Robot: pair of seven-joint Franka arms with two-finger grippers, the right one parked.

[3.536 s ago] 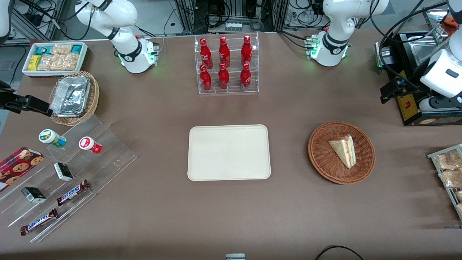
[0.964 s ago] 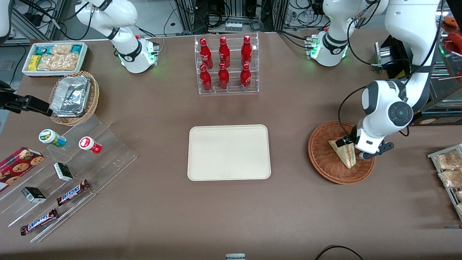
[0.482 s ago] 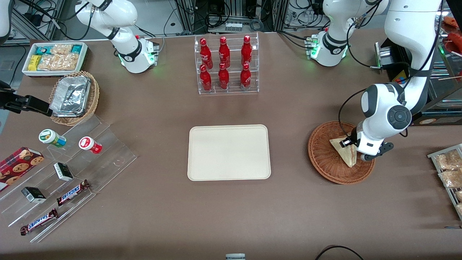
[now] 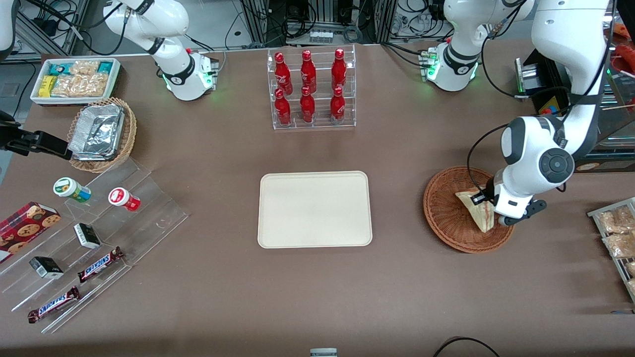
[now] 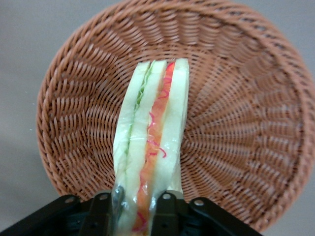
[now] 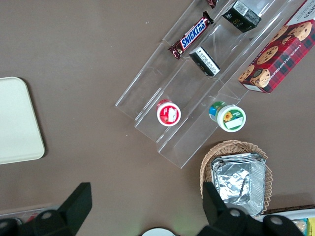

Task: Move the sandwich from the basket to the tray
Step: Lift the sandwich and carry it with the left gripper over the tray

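The sandwich (image 4: 476, 210), a clear-wrapped wedge of pale bread, lies in the reddish-brown wicker basket (image 4: 446, 218) toward the working arm's end of the table. My left gripper (image 4: 488, 207) is down in the basket and shut on the sandwich's wide end. In the left wrist view the sandwich (image 5: 152, 142) shows its red and green filling edge-on over the basket (image 5: 236, 98). The black fingers (image 5: 166, 212) press the wrap on both sides, around my gripper (image 5: 137, 212). The cream tray (image 4: 314, 209) lies flat at the table's middle, apart from the basket, with nothing on it.
A clear rack of red bottles (image 4: 310, 89) stands farther from the camera than the tray. A stepped acrylic shelf with snacks (image 4: 99, 223), a lighter wicker basket with foil containers (image 4: 101, 134) and a white snack bin (image 4: 74, 79) sit toward the parked arm's end. Bagged snacks (image 4: 617, 238) lie beside the basket.
My left arm swung in from the table's end and came down into the basket. The fingers took hold of the sandwich, which has shifted slightly toward the working arm's end.
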